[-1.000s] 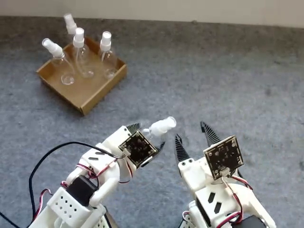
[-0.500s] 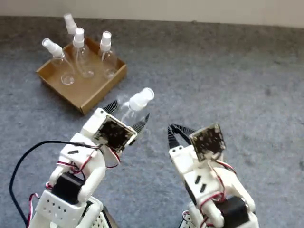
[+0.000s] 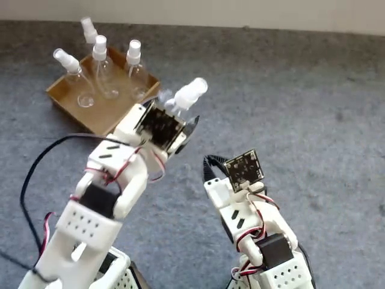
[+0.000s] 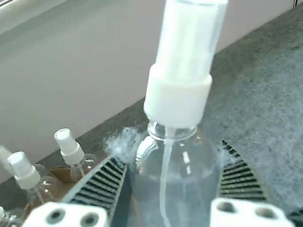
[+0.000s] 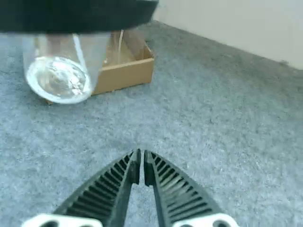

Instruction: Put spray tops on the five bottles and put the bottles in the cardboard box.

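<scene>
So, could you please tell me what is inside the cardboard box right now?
Four clear spray-topped bottles stand in the cardboard box. The left end effector, holding a fifth bottle, covers its near right side, so that part cannot be checked.

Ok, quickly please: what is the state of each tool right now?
Left tool: closed on a bottle.
Right tool: closed, holding nothing.

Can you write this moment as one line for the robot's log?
left pincer: shut on capped spray bottle, in air near cardboard box | box: four capped bottles inside | right pincer: shut, empty
</scene>
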